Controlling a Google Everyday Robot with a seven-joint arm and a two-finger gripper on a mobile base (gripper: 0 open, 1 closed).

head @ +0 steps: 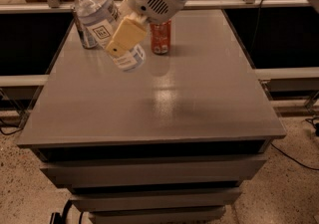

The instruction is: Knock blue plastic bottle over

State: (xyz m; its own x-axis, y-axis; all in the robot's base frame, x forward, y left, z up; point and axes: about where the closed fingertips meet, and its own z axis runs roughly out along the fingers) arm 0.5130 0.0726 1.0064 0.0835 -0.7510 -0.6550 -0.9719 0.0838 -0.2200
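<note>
The blue plastic bottle (93, 10), clear with a white cap and a blue-and-white label, leans steeply with its cap up to the left and its base low over the grey table top (164, 98). My gripper (118, 45) reaches in from the top right. Its tan finger (125, 35) lies across the bottle's front and the other finger is hidden behind it, so the gripper is shut on the bottle. The bottle's base is clear of the table.
A red soda can (161, 37) stands just right of the bottle, under my arm. A slim silver can (84, 34) stands behind the bottle at the table's far left. The table's left edge is near the bottle. Metal posts rise at the back.
</note>
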